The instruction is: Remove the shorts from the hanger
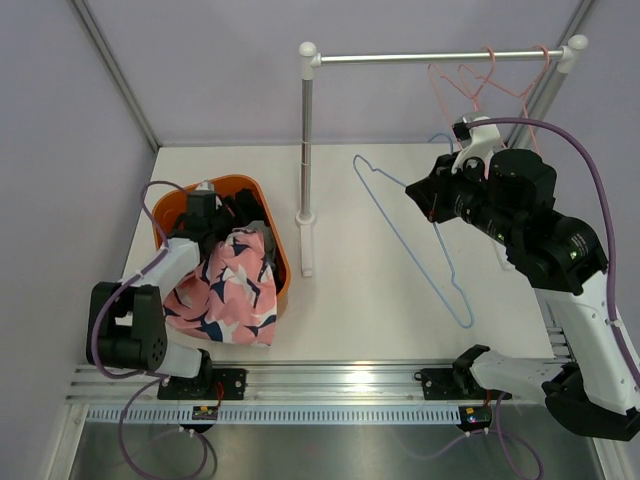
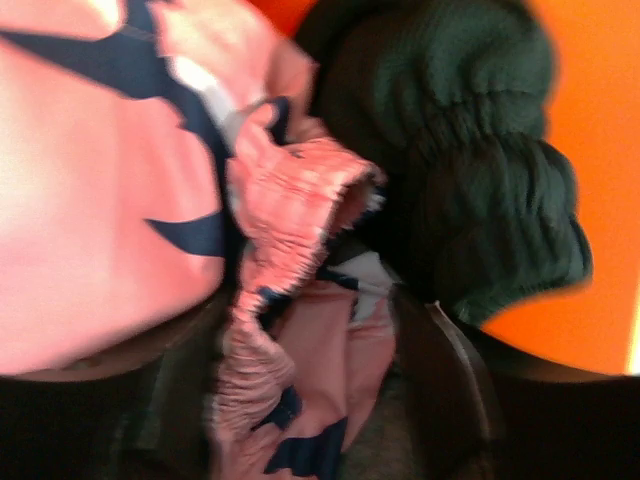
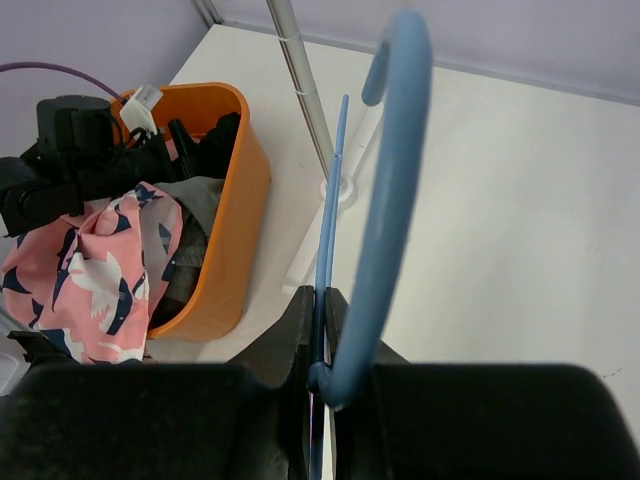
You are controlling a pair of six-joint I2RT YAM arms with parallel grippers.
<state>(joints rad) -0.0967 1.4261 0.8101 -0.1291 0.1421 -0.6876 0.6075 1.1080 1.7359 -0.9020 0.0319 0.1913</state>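
The pink shorts with a navy print (image 1: 230, 290) lie in the orange basket (image 1: 285, 275) and drape over its front edge. They also show in the right wrist view (image 3: 95, 270). My left gripper (image 1: 222, 215) is low in the basket, and in the left wrist view (image 2: 310, 400) its jaws are open around the bunched waistband of the shorts (image 2: 290, 200). My right gripper (image 1: 432, 195) is raised at the right, shut on the neck of a bare blue hanger (image 1: 440, 260). The hanger's hook (image 3: 385, 190) rises in front of the right wrist camera, above that gripper (image 3: 325, 310).
A clothes rail (image 1: 440, 57) on a white post (image 1: 307, 140) stands at the back, with pink hangers (image 1: 470, 85) on its right end. Dark garments (image 2: 480, 150) fill the back of the basket. The basket also shows in the right wrist view (image 3: 240, 200).
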